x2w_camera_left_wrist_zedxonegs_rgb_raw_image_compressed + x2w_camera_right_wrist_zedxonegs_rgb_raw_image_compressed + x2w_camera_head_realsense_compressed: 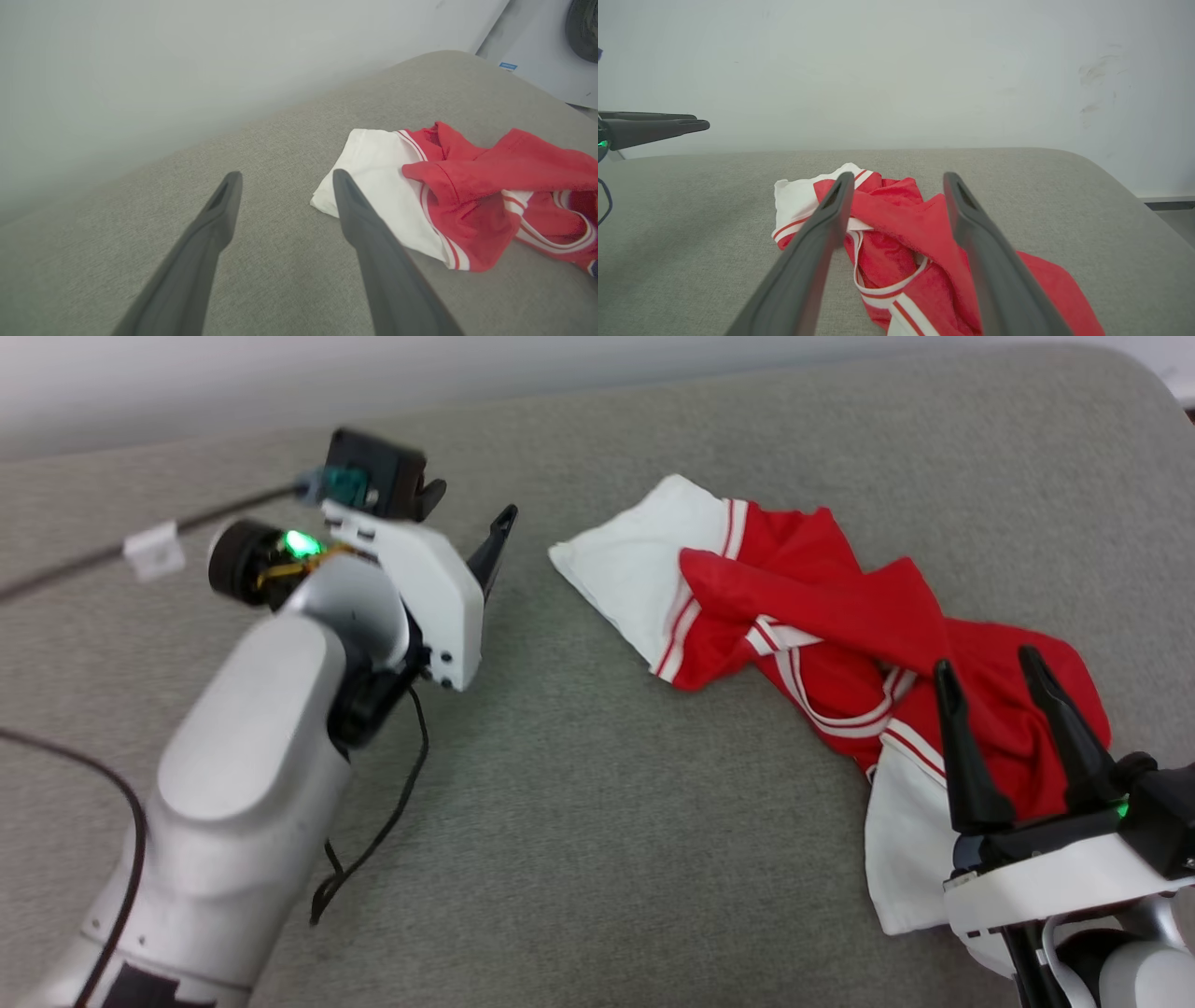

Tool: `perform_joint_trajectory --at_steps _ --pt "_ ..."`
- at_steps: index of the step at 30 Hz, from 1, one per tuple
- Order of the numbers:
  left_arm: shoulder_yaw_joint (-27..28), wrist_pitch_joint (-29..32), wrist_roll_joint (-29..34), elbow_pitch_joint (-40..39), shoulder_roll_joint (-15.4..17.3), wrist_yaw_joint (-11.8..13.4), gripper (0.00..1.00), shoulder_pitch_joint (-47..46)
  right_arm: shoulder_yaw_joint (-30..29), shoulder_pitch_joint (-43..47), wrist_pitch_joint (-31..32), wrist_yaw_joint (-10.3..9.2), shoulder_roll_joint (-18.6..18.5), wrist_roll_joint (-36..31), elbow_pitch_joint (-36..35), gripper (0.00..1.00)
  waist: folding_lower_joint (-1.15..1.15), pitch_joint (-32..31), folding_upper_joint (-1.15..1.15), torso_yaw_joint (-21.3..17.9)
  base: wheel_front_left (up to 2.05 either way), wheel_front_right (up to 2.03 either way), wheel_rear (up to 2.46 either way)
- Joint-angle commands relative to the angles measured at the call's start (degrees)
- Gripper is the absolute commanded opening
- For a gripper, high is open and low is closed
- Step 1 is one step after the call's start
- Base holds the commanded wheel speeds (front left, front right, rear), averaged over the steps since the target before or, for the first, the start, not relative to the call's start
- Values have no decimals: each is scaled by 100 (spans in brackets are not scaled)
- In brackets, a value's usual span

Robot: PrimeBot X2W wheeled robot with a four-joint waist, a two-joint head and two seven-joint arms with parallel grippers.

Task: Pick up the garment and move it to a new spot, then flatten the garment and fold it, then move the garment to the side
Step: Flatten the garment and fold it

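Note:
The garment (822, 607) lies crumpled on the grey cushion, red cloth bunched over white sleeves with striped trim. Left of its far white sleeve hovers my left gripper (467, 511), open and holding nothing. In the left wrist view that sleeve of the garment (373, 177) lies just beside the right finger of my left gripper (285, 176). My right gripper (985, 663) stands open over the garment's near end, close to the other white sleeve. In the right wrist view my right gripper (899, 177) frames the red folds of the garment (896, 219), with nothing between the fingers.
The grey cushion (597, 821) stretches wide to the left and front. A pale wall runs along its far edge. Black cables (392, 812) trail from my left arm, and one cable carries a white tag (154, 549). The cushion's rounded far right corner (1101, 168) drops off.

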Motion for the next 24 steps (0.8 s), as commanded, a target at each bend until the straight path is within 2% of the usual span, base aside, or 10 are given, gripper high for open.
perform_joint_trajectory --at_steps 1,10,15,19,20,21,22,24 --pt "-116 297 -32 133 68 -69 100 -289 54 -132 -78 -2 30 22 44 100 -2 383 0 -361 0 0 0" --pt "-891 2093 -632 706 351 -197 100 -1661 328 -491 -398 -2 45 241 460 100 -2 1068 0 -879 0 0 0" --pt "-1404 2579 -1062 992 608 -198 100 -1953 448 -614 -580 -3 43 426 746 100 -2 1255 0 -1099 0 0 0" --pt "-1863 3221 -1449 1273 719 -200 100 -1840 478 -673 -666 -2 43 510 908 100 -2 1306 0 -1179 0 0 0" --pt "-1956 3417 -1548 1345 716 -201 52 -1770 462 -679 -681 -2 43 512 933 100 -2 1310 0 -1189 0 0 0" --pt "-2034 3571 -1651 1402 725 -203 31 -1714 455 -679 -691 -3 43 529 967 100 -2 1312 0 -1198 0 0 0" --pt "-2082 3629 -1706 1441 728 -206 0 -1674 448 -683 -706 -3 43 525 982 100 -2 1310 0 -1201 0 0 0" --pt "-2124 3694 -1795 1520 720 -206 0 -1634 420 -695 -705 -2 43 506 1012 100 -2 1300 0 -1191 0 0 0"
